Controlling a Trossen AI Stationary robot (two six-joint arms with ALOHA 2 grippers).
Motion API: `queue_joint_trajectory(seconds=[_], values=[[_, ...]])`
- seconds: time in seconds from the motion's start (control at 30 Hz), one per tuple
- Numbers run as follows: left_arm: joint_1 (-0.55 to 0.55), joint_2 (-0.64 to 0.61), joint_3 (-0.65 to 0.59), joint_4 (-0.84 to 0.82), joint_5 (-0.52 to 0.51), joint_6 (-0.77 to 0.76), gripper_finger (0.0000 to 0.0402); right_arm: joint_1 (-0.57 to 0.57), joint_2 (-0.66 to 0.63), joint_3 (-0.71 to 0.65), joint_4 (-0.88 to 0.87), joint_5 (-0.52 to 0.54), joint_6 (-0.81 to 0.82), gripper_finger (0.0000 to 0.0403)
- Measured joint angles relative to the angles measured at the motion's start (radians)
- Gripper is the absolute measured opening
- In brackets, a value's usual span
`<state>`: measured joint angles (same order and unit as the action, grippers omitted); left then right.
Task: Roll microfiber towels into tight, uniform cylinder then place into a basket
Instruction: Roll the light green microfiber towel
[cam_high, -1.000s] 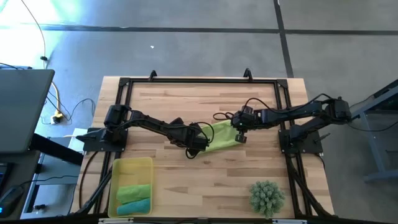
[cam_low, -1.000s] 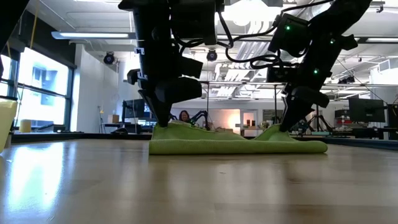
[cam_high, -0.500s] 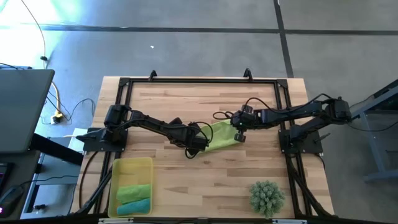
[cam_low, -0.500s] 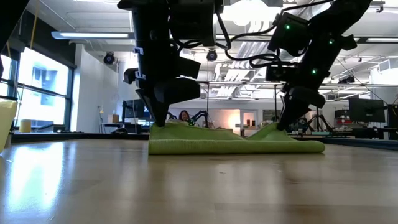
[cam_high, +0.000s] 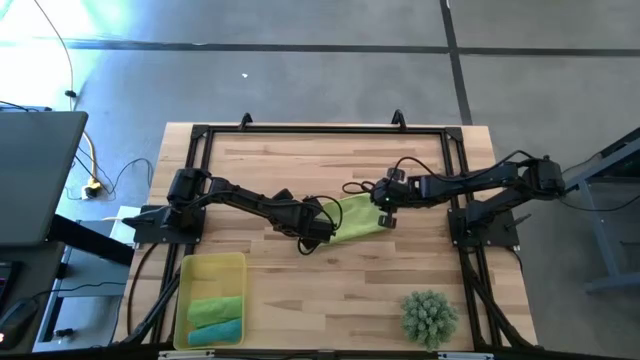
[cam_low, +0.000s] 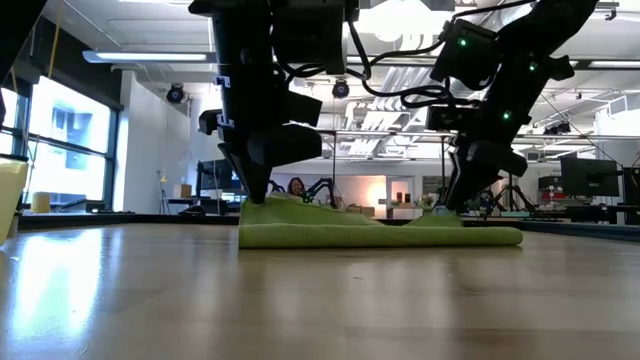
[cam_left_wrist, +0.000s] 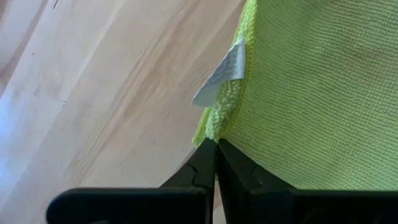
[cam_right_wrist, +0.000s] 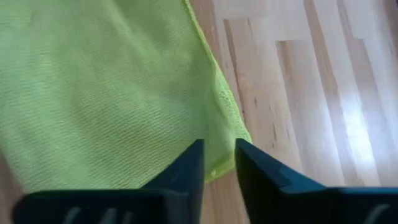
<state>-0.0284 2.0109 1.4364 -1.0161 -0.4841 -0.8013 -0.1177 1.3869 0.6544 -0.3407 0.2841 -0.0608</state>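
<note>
A lime green microfiber towel (cam_high: 355, 217) lies spread on the wooden table's middle, with a white tag (cam_left_wrist: 221, 71) on the edge nearest my left gripper. My left gripper (cam_high: 322, 228) is shut on that edge. At the towel's opposite end my right gripper (cam_right_wrist: 219, 155) is open, one finger on each side of the corner (cam_right_wrist: 233, 127). The yellow basket (cam_high: 188, 275) sits at the near left. It holds a rolled green towel (cam_high: 215, 307) and a rolled teal one (cam_high: 218, 330). My left gripper pinches the towel's edge (cam_left_wrist: 214, 127) just below the tag, between its two shut fingers, slanting down from above. That edge rises slightly at the fingers (cam_low: 262, 203); the rest of the towel lies on the table. My right gripper's fingers straddle the towel's corner; I cannot tell whether they touch it.
A spiky green ball-shaped plant (cam_high: 430, 317) stands at the near right. A black frame (cam_high: 320, 130) runs along the table's edges. Bare wood lies near and far of the towel. A laptop (cam_high: 35, 175) sits off the table's left side.
My right gripper has opened a little over the towel's corner. That corner stood up in a peak at the fingers before and has sunk toward the table. The rest of the towel has stayed where it was.
</note>
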Motion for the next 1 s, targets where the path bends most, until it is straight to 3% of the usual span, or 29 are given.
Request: queue_joint_trajectory(seconds=[0.23,0.43,0.6,0.87,1.0], values=[[0.002,0.000,0.000,0.000,0.001,0.008,0.0000,0.000,-0.001,0.074,-0.161,-0.007,0.108,0.0143],[0.002,0.000,0.000,0.001,0.001,0.036,0.0000,0.001,-0.001,0.062,-0.091,-0.170,0.181,0.0144],[0.002,0.000,0.000,0.001,0.001,0.055,0.0006,0.001,-0.001,0.000,-0.034,-0.189,0.252,0.0142],[0.002,0.000,0.000,0.001,-0.012,0.074,0.0059,0.026,-0.001,-0.061,0.020,-0.189,0.289,0.0142],[0.002,0.000,0.000,0.000,-0.067,0.072,0.0097,0.041,-0.001,-0.065,0.025,-0.190,0.307,0.0142]])
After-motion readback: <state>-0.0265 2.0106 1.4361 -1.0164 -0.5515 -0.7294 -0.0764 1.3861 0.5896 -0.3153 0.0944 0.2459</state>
